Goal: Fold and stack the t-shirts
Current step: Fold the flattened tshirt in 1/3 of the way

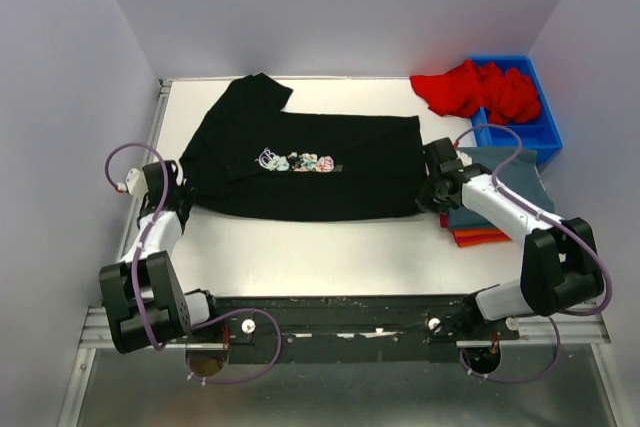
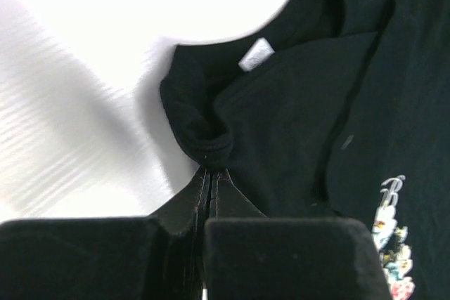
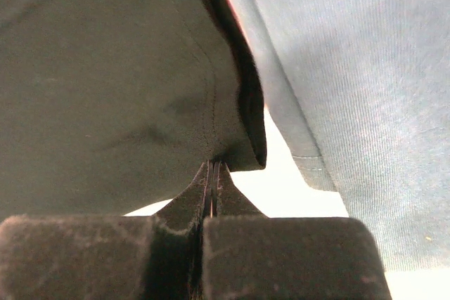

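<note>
Black shirt [image 1: 310, 162] spread flat on the white table [image 1: 300, 252], left hand [image 1: 180, 187] clenched on its edge near the collar, right hand [image 1: 432, 190] clenched on the opposite edge, slate-blue shirt [image 1: 522, 175] stacked over red and orange shirts [image 1: 480, 238] just beside, red shirt [image 1: 475, 87] heaped in blue bin [image 1: 548, 132].

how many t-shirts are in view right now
5: a black t-shirt spread mid-table, a red t-shirt spilling from the blue bin, and a slate-blue t-shirt folded atop a red and an orange t-shirt at right. The stack may hide more.
</note>
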You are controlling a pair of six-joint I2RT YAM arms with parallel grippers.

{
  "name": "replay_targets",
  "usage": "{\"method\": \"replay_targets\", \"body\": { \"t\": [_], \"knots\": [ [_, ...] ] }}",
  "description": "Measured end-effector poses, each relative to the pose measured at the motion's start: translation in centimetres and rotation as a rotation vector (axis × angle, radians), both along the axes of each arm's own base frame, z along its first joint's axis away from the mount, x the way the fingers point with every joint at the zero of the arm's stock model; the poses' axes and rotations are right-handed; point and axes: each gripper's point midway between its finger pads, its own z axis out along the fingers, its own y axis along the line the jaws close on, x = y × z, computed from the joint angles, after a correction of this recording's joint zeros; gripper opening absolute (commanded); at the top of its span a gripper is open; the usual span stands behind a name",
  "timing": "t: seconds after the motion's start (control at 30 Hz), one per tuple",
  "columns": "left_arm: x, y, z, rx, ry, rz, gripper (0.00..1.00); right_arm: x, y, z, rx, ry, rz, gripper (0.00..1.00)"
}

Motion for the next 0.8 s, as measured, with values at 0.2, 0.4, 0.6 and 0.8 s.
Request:
{"method": "replay_targets", "body": {
  "t": [0.2,0.4,0.6,0.8],
  "knots": [
    [6.3,-2.3,8.2,0.018,-0.116,-0.083,0.00,4.1,0.3,6.4,0.002,-0.132,0.015,0.00],
    [9.6,-3.4,21.4,0.086,-0.363,-0.113,0.00,5.4,-0.9,15.4,0.037,-0.380,-0.005,0.01],
    [4.7,-1.7,16.1,0.097,-0.258,-0.040,0.00,2.9,-0.7,10.9,0.058,-0.272,0.027,0.01],
    [-4.9,-1.4,0.2,0.012,0.130,0.024,0.00,-2.8,-0.5,1.0,0.069,0.035,0.060,0.01]
  ]
}}
